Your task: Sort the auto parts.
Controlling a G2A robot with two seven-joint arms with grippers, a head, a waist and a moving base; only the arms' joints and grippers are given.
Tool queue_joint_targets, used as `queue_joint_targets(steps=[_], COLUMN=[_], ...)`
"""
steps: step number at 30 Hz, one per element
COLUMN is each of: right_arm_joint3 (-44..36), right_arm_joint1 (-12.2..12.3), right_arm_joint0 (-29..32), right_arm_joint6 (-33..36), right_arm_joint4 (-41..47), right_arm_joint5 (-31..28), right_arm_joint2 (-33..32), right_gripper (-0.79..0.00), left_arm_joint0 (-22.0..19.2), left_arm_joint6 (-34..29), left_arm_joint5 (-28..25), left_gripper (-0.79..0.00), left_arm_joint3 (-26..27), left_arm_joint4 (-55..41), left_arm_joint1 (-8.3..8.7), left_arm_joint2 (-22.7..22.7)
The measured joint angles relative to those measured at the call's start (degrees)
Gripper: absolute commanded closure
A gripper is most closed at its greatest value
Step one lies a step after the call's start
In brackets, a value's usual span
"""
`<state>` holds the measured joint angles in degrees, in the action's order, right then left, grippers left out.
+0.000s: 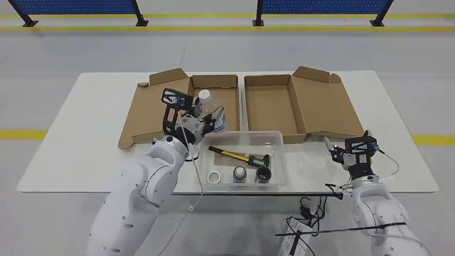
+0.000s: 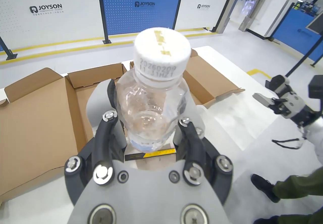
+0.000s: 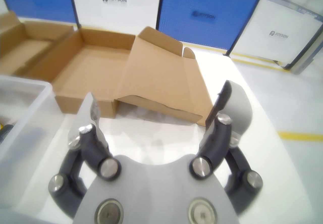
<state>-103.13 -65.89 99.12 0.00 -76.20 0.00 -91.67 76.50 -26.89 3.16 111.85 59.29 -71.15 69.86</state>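
Left gripper [image 2: 151, 106] clamped around a bottle [image 2: 161, 53], arm stretched forward; right gripper [image 3: 159, 95] spread wide, arm held close.

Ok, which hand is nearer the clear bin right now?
Left. The left hand, holding a bottle, is at the far left corner of the bin; the right hand sits off its right side, apart from it.

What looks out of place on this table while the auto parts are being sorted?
The clear plastic bottle with a white cap, shut in the left gripper near an open brown cardboard box, stands out: it looks like a drinks bottle, unlike the metal pieces in the clear plastic bin.
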Motion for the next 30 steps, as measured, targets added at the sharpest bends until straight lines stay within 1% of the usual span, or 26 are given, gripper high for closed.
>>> queue_joint_targets(steps=[9,18,30], right_arm_joint3=[0.0,0.0,0.0], right_arm_joint1=[0.0,0.0,0.0], right_arm_joint0=[0.0,0.0,0.0], right_arm_joint6=[0.0,0.0,0.0], right_arm_joint4=[0.0,0.0,0.0], right_arm_joint5=[0.0,0.0,0.0], right_arm_joint2=[0.0,0.0,0.0], right_gripper=[-0.785,-0.785,-0.785], left_arm_joint0=[-5.0,-10.2,-10.2], left_arm_joint6=[4.9,7.3,7.3], left_arm_joint5=[2.1,4.0,3.9], left_gripper=[0.000,0.000,0.000], left_arm_joint3=[-11.1,-18.2,-18.3], left_arm_joint4=[1.7,2.2,2.2], left_arm_joint1=[-1.12,-2.09,-2.10], left_arm_joint2=[-3.7,-4.9,-4.9])
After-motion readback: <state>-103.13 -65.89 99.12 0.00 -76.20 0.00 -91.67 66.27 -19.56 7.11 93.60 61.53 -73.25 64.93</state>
